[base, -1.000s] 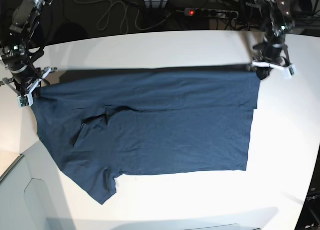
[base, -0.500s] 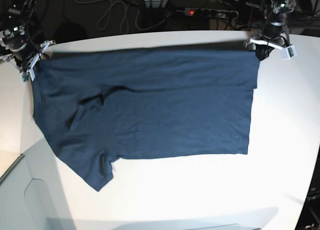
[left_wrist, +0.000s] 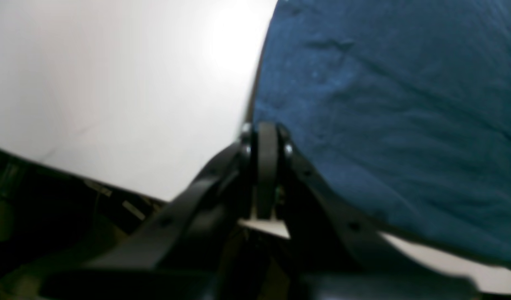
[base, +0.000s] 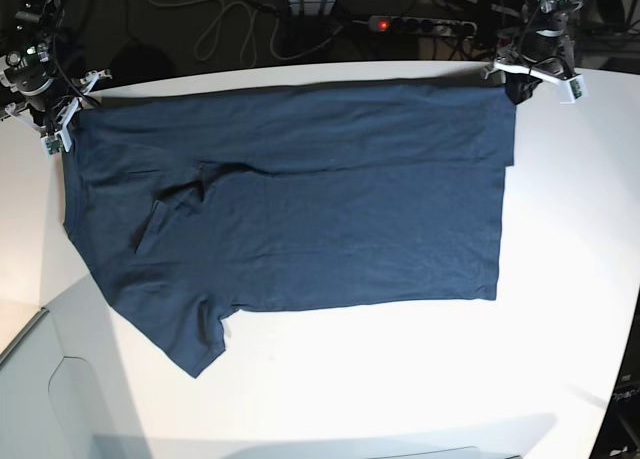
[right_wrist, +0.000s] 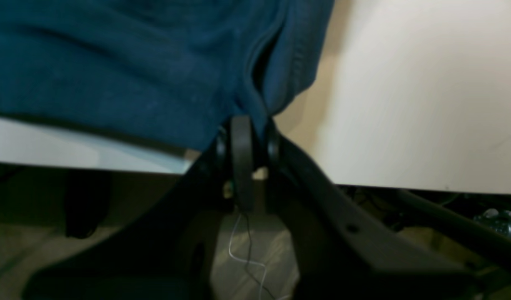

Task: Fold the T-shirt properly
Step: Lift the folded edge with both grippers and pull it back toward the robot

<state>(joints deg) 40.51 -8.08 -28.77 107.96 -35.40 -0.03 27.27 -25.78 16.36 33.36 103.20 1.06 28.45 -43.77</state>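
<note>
— Shirt status? I see the T-shirt (base: 290, 199) spread across the surface (base: 400, 379), top edge along the far edge.

— Left claw (base: 533, 71) pinches its far right corner, right claw (base: 55, 119) pinches the far left corner. My worry: further pull could drag cloth off the far edge, or slip a pinch.

One T-shirt (base: 300, 189), two grippers: left gripper (base: 532, 76), right gripper (base: 55, 114); one table (base: 400, 379).
</note>
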